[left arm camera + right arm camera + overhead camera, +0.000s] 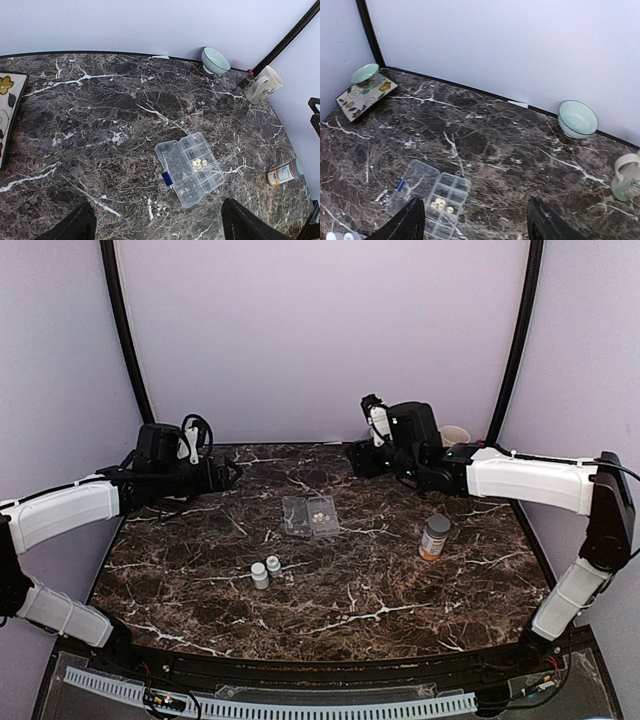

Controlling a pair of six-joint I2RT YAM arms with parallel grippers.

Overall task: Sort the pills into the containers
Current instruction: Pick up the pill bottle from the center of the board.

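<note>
The clear pill box (309, 516) lies mid-table with its lid folded flat; its containers (202, 165) are small clear compartments. Several cream pills (198, 163) sit together in one middle compartment, and the same pills (442, 205) show in the right wrist view. My left gripper (228, 472) hovers at the back left, well away from the box, open and empty; its dark fingertips (75, 227) frame the pill box (190, 168). At the back right my right gripper (355, 458) is also open and empty, above and behind the pill box (432, 195).
An orange bottle with a grey cap (434, 537) stands right of the box. Two small white bottles (266, 571) stand nearer the front. A pale green bowl (215, 60) and a mug (263, 85) sit at the back right. A patterned tray (365, 92) carrying another bowl is at the back left.
</note>
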